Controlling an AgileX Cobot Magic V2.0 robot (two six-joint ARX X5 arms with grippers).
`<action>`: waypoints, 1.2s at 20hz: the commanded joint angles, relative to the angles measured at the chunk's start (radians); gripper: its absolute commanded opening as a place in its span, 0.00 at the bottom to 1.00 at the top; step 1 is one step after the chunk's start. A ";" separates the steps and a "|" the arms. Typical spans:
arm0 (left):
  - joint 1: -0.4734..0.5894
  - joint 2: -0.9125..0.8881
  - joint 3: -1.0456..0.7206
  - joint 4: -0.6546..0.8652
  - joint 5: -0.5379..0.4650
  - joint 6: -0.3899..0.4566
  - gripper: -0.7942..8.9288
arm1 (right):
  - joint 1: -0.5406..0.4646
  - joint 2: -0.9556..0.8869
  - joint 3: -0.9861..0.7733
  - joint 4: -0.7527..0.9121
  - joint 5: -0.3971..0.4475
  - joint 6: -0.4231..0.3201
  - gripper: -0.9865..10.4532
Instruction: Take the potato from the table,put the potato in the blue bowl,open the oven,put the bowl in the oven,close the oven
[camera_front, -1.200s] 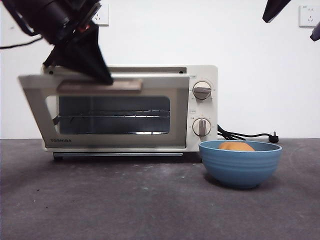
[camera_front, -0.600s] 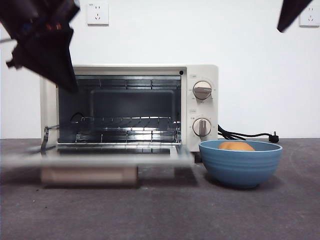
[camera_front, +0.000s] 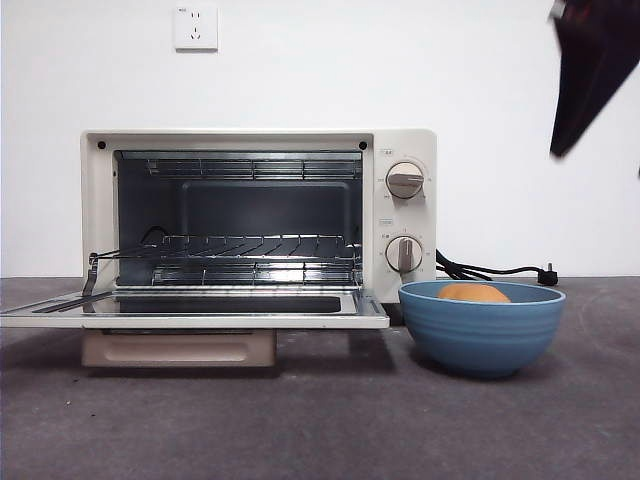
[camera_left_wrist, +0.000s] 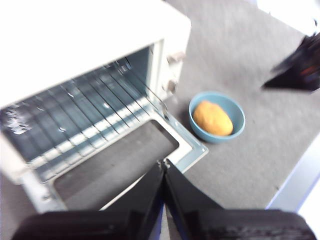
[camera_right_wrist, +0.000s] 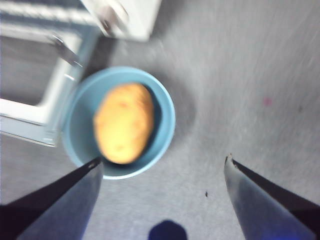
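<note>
Nearest in front view: bare table (camera_front: 320, 420), lower frame. Blue bowl (camera_front: 482, 325) sits lower right, just right of the oven's dropped door (camera_front: 195, 308), close to its corner but apart. Potato (camera_front: 473, 293) lies inside the bowl, top just showing over the rim.

Bowl looks rigid, smooth-walled, probably slick; loaded with the potato it's likely bottom-heavy. Best hold is judged to be the rim, one jaw inside, one outside, clear of the potato.

Right gripper (camera_right_wrist: 162, 165) is above the bowl, jaws spread wide, holding nothing. Left gripper (camera_left_wrist: 164, 164) is above the door, jaws pressed together, empty.

Behind: oven (camera_front: 258, 215) open, wire rack (camera_front: 225, 245) mid-cavity. The space above the rack looks low for the bowl, so door edge and side walls are the snag points.
</note>
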 joint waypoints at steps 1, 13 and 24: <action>-0.001 -0.064 -0.006 -0.020 -0.027 -0.028 0.07 | -0.027 0.091 -0.010 0.031 -0.047 0.011 0.44; -0.001 -0.169 -0.006 -0.093 -0.030 -0.051 0.07 | -0.039 0.418 -0.010 0.231 -0.068 0.015 0.31; -0.001 -0.168 -0.006 -0.092 -0.027 -0.050 0.07 | -0.034 0.425 -0.010 0.260 -0.101 0.016 0.07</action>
